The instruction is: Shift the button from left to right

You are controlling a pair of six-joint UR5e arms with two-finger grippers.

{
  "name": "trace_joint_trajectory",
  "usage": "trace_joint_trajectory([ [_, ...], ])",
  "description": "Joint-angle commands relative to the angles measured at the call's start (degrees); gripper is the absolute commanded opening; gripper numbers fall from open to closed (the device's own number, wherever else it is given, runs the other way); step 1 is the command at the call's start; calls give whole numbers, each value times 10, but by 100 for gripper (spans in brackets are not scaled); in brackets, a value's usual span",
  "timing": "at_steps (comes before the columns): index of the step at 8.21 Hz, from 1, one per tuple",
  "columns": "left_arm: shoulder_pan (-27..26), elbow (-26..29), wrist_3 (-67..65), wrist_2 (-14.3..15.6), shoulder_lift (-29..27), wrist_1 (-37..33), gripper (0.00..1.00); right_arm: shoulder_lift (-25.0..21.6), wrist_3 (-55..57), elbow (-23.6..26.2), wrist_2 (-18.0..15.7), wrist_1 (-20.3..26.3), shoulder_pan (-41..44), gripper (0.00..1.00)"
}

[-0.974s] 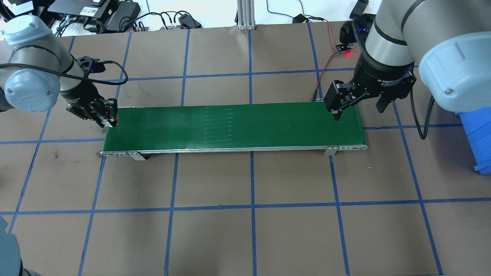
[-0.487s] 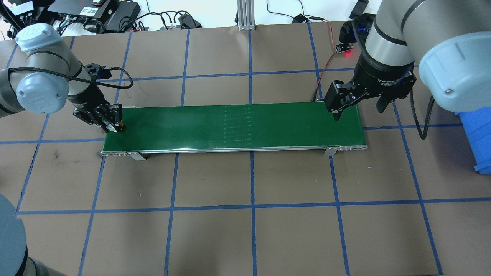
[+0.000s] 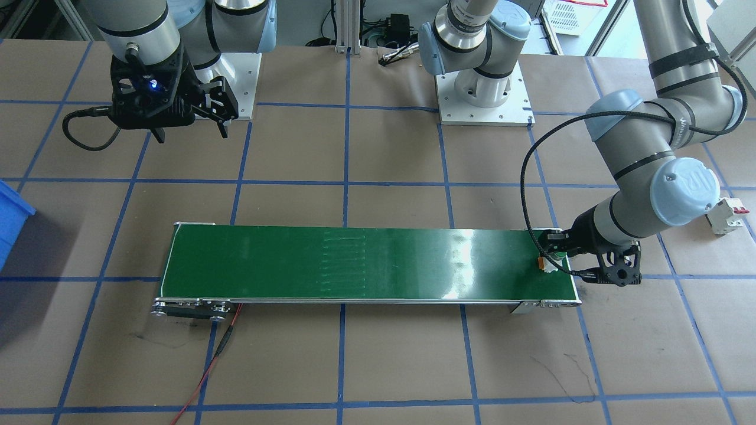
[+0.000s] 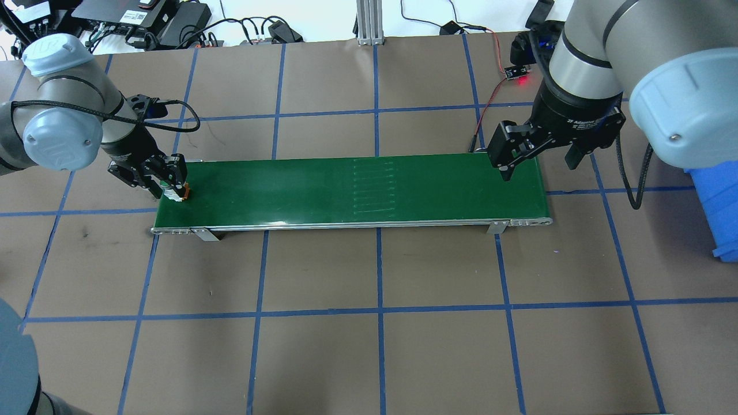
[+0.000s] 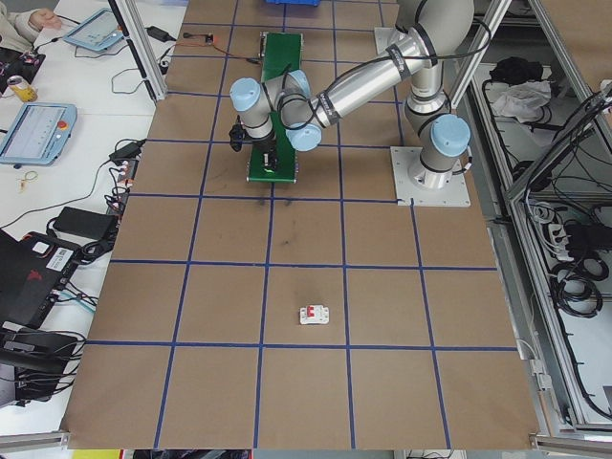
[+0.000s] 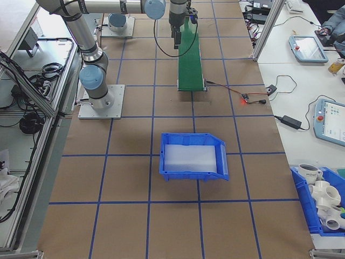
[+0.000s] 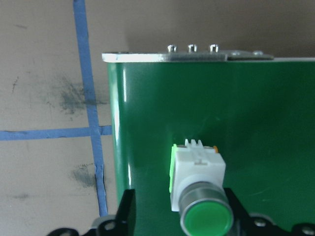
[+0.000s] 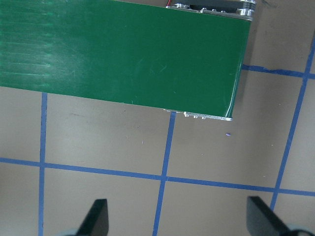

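Note:
The button [image 7: 197, 172], with a green cap, a white body and an orange base, lies on the left end of the green conveyor belt [image 4: 346, 190]. It also shows as the button [image 4: 177, 193] and the button [image 3: 548, 264]. My left gripper [image 4: 173, 183] straddles it, open. In the left wrist view one finger [image 7: 127, 211] stands clear of the button with belt showing between them, while the other finger is at its side. My right gripper [image 4: 539, 167] hangs open and empty above the belt's right end.
A white circuit breaker [image 3: 725, 215] with a red lever lies on the table beyond the belt's left end. A blue bin [image 4: 720, 207] stands to the far right. A red-wired small board [image 4: 517, 72] sits behind the right arm.
My left arm came right and down, bringing the button onto the belt's left end. The seam marks on the belt have shifted right. The right arm has not moved.

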Motion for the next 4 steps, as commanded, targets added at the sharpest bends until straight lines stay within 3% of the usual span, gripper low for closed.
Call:
trace_joint_trajectory([
  [1, -42, 1, -45, -1, 50, -30, 100, 0, 0, 0, -1, 0, 0, 100],
  [4, -113, 1, -122, -1, 163, -89, 100, 1, 0, 0, 5, -4, 0, 100],
])
